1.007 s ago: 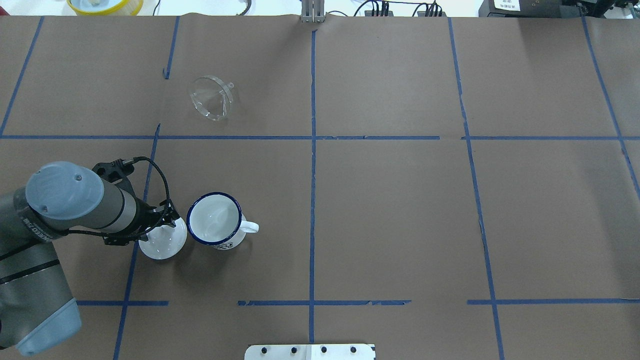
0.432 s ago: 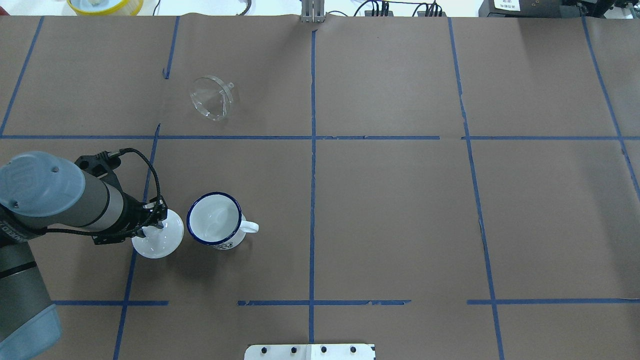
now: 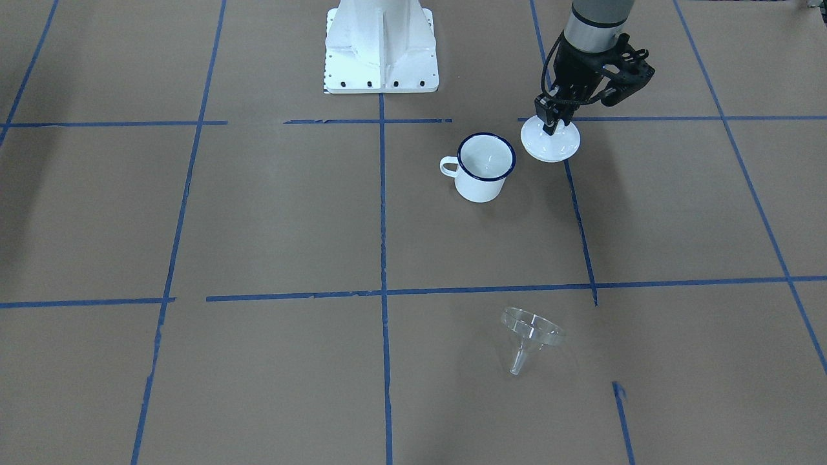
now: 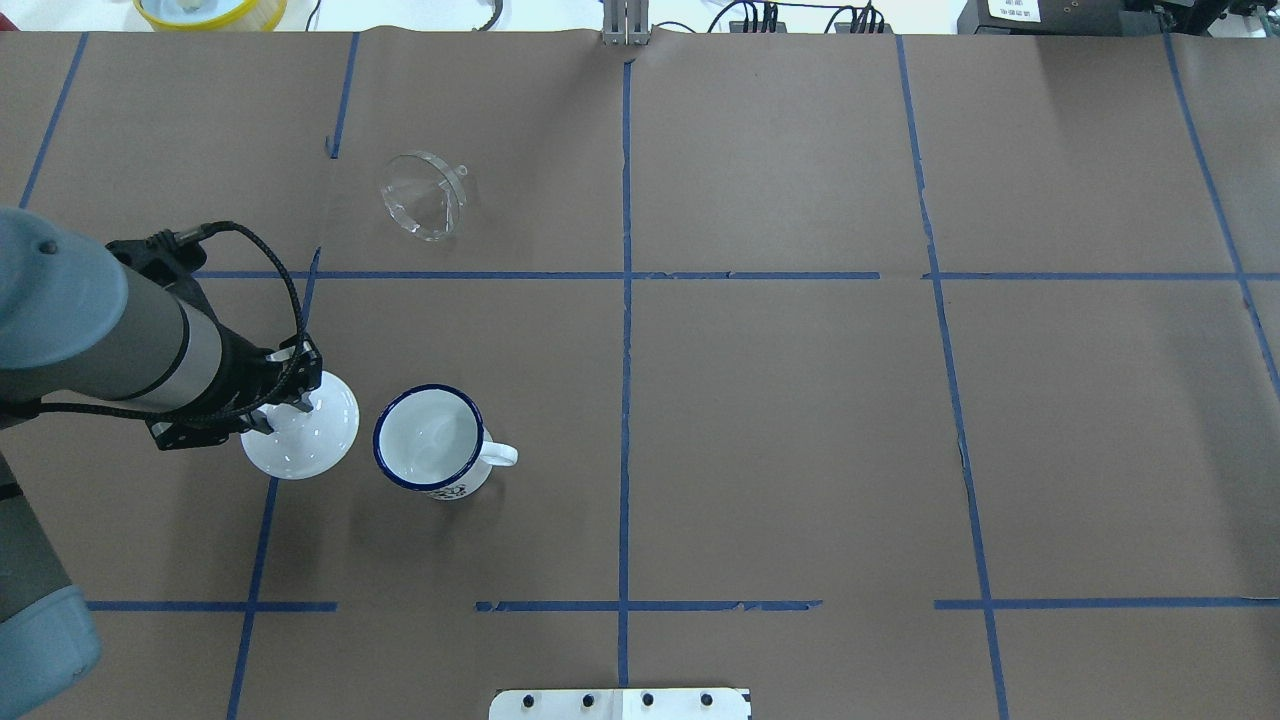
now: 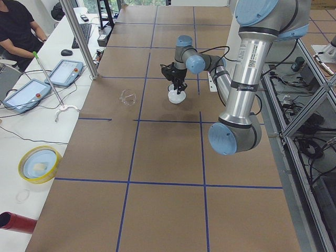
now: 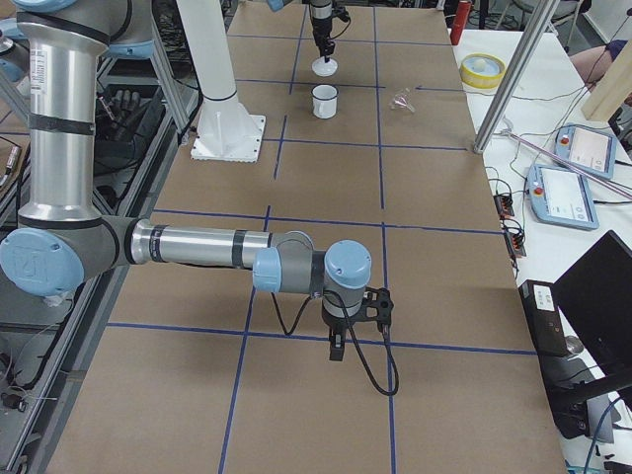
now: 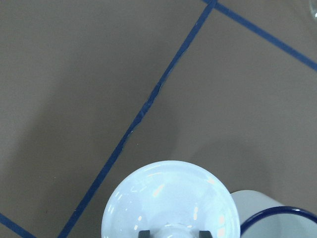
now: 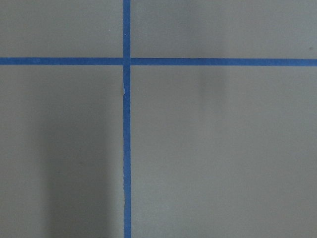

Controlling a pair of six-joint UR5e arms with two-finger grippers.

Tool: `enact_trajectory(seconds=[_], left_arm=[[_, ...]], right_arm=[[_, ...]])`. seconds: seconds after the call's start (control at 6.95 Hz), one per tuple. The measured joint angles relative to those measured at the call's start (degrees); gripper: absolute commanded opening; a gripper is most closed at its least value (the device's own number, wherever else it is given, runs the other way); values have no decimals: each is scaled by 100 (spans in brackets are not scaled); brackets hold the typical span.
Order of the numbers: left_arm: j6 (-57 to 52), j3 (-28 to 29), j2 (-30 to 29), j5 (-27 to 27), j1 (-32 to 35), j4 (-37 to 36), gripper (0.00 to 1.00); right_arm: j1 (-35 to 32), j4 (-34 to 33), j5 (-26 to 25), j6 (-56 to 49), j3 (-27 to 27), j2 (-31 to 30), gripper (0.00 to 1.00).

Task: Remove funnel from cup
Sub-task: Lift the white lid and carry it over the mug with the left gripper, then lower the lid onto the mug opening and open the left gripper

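The clear funnel [image 4: 425,195] lies on its side on the brown table, far from the cup; it also shows in the front view [image 3: 530,332]. The cup [image 4: 430,440], a white mug with a dark blue rim, stands upright with nothing in it [image 3: 484,166]. My left gripper [image 4: 290,405] is shut on the knob of a white domed lid [image 4: 300,435] and holds it just left of the cup [image 3: 550,141]. In the left wrist view the lid [image 7: 168,203] fills the bottom, with the cup rim [image 7: 277,218] beside it. My right gripper [image 6: 336,348] hangs over bare table far away; it is open.
The white robot base plate [image 3: 381,45] stands at the table's near edge. A yellow-rimmed bowl [image 4: 210,10] sits beyond the table's far edge. A side table with control pendants [image 5: 26,89] and a seated person runs along the far side. Blue tape lines cross the table.
My left arm has moved up with the lid. Cup and funnel have not moved.
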State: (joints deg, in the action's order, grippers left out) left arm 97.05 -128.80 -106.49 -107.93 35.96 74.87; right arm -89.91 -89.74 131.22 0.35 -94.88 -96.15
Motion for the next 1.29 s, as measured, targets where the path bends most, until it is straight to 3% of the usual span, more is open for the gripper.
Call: enact_trajectory(seconds=[0.43, 1.29], left_arm=[[111, 698, -939, -134, 10, -441, 0], [171, 1149, -1256, -438, -184, -223, 0]], right_arm=[[0, 0, 0, 0, -4, 0, 100], [0, 0, 0, 0, -2, 0, 100]])
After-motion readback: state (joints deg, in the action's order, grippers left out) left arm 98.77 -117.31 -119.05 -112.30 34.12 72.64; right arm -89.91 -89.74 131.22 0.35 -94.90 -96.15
